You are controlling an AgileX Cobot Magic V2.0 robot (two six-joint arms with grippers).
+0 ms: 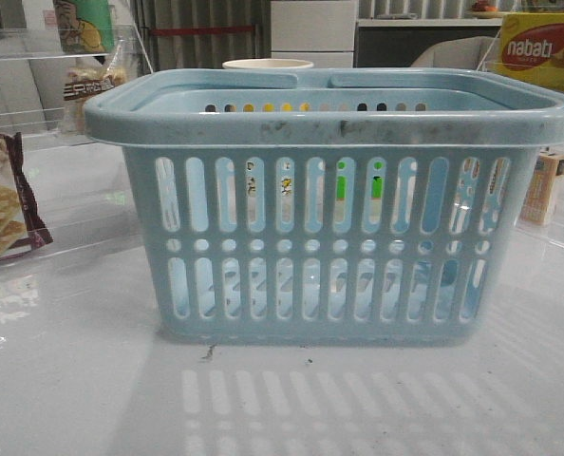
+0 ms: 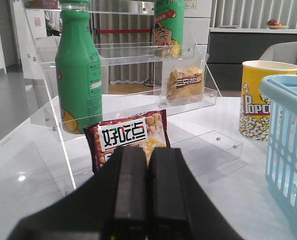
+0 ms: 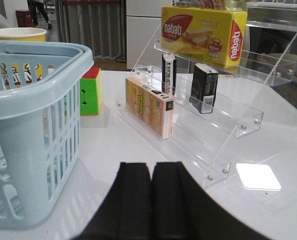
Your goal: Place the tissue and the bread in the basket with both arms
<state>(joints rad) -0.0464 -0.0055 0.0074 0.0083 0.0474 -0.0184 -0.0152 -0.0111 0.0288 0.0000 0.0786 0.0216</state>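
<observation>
The light-blue basket (image 1: pixel 334 204) stands in the middle of the table; neither gripper shows in the front view. The bread (image 2: pixel 185 82), golden-brown in clear wrap with a dark label, leans on the middle step of a clear acrylic rack and also shows at the back left as the bread (image 1: pixel 90 90). My left gripper (image 2: pixel 148 154) is shut and empty, well short of it. The tissue (image 3: pixel 203 87), a small dark packet, stands upright on a step of the right-hand rack. My right gripper (image 3: pixel 151 167) is shut and empty, low over the table, apart from the tissue.
On the left rack stand a green bottle (image 2: pixel 78 70) and a maroon cracker packet (image 2: pixel 131 137). A popcorn cup (image 2: pixel 261 100) stands behind the basket (image 2: pixel 288 125). On the right are a yellow Nabati box (image 3: pixel 203 32), a pale carton (image 3: pixel 148 105) and a colour cube (image 3: pixel 91 90).
</observation>
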